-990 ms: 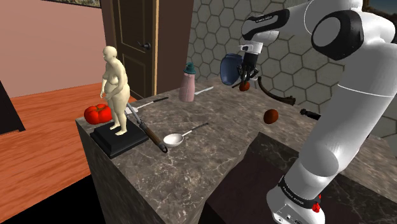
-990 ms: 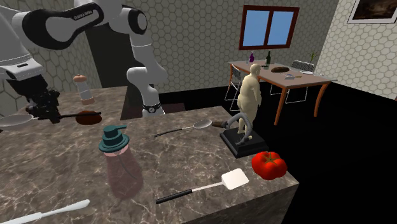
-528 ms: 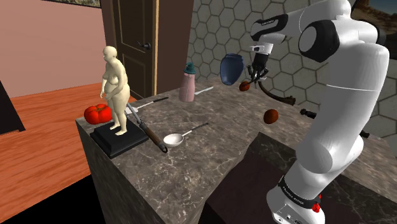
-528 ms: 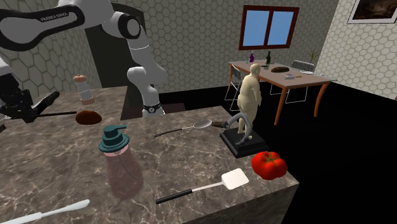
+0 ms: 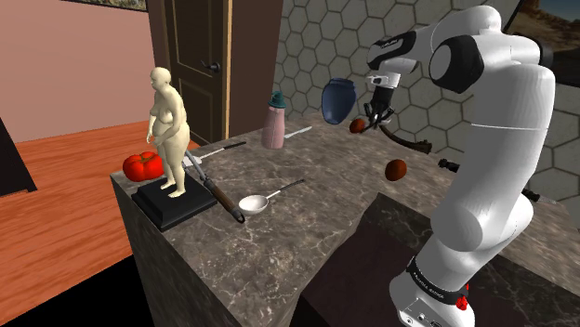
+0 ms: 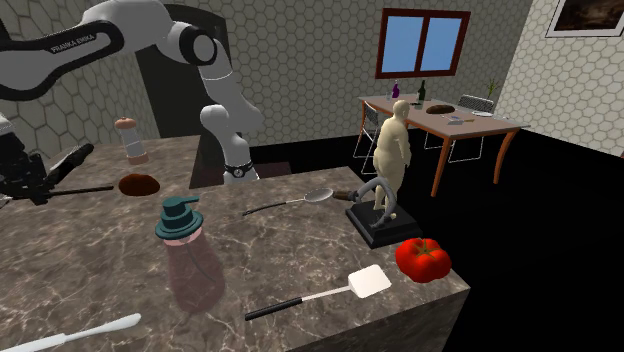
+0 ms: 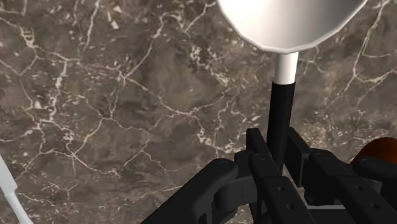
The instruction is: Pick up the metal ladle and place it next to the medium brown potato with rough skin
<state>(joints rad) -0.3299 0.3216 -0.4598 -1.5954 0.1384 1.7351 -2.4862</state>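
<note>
Pincer [image 7: 278, 145] is clamped on the ladle [image 7: 289, 25]. The black handle sits between the fingers [image 7: 256, 159], and the white bowl is straight ahead of them over bare counter [image 7: 95, 95]. The ladle looks clear of the surface, though I can't confirm that.

Key relation, from the second exterior view: the handle [image 6: 90, 187] runs from the pincer [image 6: 25, 178] toward that view's right. Its free end stops just short of a brown potato [image 6: 138, 184]. So the long axis points roughly at the potato, with the bowl on the far side of the pincer.

Catch: the shoulder view has two brown things. A lump [image 5: 357, 124] sits just beside the pincer [image 5: 374, 113]. What is likely the same potato [image 5: 396, 169] lies apart from the pincer, toward that view's lower right. The wrist view also shows a brown edge [image 7: 380, 153] right by the pincer. I can't tell which one is the rough-skinned target.

My read: this is the carry phase and the placement isn't done. The set-down direction depends on settling which brown thing counts.
</note>
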